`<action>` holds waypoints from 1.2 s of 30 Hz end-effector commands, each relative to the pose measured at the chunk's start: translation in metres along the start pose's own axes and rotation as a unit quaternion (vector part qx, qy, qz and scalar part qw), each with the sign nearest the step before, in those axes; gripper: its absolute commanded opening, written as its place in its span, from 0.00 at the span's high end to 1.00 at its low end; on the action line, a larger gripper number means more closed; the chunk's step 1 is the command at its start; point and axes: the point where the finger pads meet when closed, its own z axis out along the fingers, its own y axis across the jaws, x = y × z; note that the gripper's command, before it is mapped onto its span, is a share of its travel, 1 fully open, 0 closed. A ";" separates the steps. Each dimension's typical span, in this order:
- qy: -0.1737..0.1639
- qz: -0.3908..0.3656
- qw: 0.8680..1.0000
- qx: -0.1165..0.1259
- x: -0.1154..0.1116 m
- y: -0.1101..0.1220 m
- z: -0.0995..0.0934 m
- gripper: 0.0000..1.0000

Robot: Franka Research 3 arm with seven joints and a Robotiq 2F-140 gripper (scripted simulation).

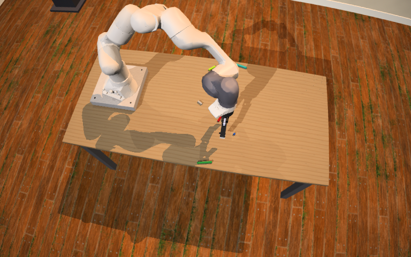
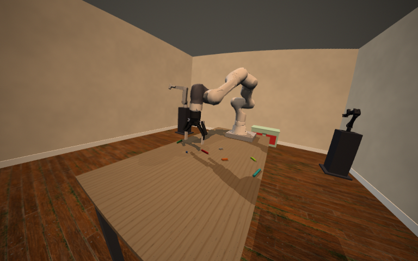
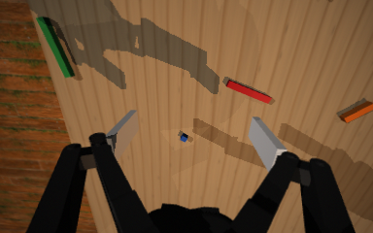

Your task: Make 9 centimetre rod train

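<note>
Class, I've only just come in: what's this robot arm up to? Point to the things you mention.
The robot arm's gripper (image 1: 222, 137) (image 2: 194, 138) (image 3: 193, 122) is open and holds nothing, its fingers hanging over the table around the little blue rod (image 1: 234, 134) (image 2: 186, 151) (image 3: 184, 138). The green rod (image 1: 204, 162) (image 2: 179, 141) (image 3: 55, 47) lies apart, near the table's edge. No train is built; blue and green together would give the needed length.

Using the red rod (image 1: 219, 119) (image 2: 204, 151) (image 3: 249, 92) as the landmark: the tiny rod near it is blue (image 1: 234, 134) (image 2: 186, 151) (image 3: 184, 138), and the tabletop (image 1: 288, 121) (image 2: 172, 190) (image 3: 160, 189) under it is tan with darker wood-grain stripes, pretty neat tbh.
</note>
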 end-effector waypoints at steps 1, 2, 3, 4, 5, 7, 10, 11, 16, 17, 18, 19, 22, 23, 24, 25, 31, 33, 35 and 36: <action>0.000 0.002 1.000 0.000 -0.001 0.001 -0.001 0.00; 0.000 0.002 1.000 0.000 -0.001 0.001 -0.001 0.00; 0.000 0.002 1.000 0.000 -0.001 0.001 -0.001 0.00; 0.000 0.002 1.000 0.000 -0.001 0.001 -0.001 0.00; 0.000 0.002 1.000 0.000 -0.001 0.001 -0.001 0.00; 0.000 0.002 1.000 0.000 -0.001 0.001 -0.001 0.00; 0.000 0.002 1.000 0.000 -0.001 0.001 -0.001 0.00; 0.000 0.002 1.000 0.000 -0.001 0.001 -0.001 0.00; 0.000 0.002 1.000 0.000 -0.001 0.001 -0.001 0.00; 0.000 0.002 1.000 0.000 -0.001 0.001 -0.001 0.00; 0.000 0.002 1.000 0.000 -0.001 0.001 -0.001 0.00; 0.000 0.002 1.000 0.000 -0.001 0.001 -0.001 0.00; 0.000 0.002 1.000 0.000 -0.001 0.001 -0.001 0.00; 0.000 0.002 1.000 0.000 -0.001 0.001 -0.001 0.00; 0.000 0.002 1.000 0.000 -0.001 0.001 -0.001 0.00; 0.000 0.002 1.000 0.000 -0.001 0.001 -0.001 0.00; 0.000 0.001 1.000 0.000 -0.001 0.001 -0.001 0.00; 0.000 -0.019 1.000 -0.001 -0.001 0.006 -0.001 0.00; 0.001 -0.081 0.997 -0.002 -0.003 0.020 0.000 0.00; 0.002 -0.097 0.995 -0.002 -0.003 0.024 0.000 0.00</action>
